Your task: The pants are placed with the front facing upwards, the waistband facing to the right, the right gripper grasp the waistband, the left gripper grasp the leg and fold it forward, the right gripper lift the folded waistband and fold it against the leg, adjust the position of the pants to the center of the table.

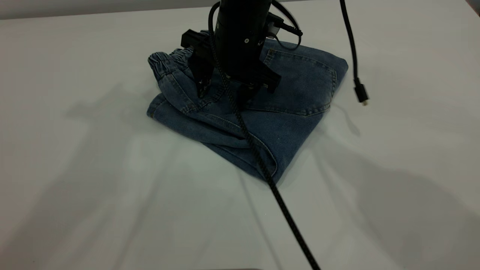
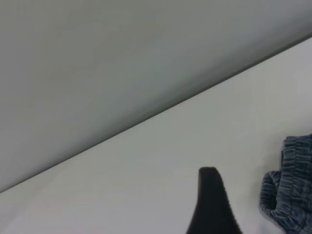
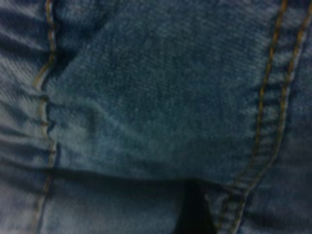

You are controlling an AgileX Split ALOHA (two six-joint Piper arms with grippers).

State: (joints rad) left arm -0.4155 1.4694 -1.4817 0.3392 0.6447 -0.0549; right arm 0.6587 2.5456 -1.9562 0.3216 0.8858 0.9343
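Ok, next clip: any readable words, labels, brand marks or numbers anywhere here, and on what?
None. The pants show only tan stitching and a plain back pocket. The right gripper, pressed down on them, carries no legible marking. The left gripper's finger, the hanging cable and the table are bare.
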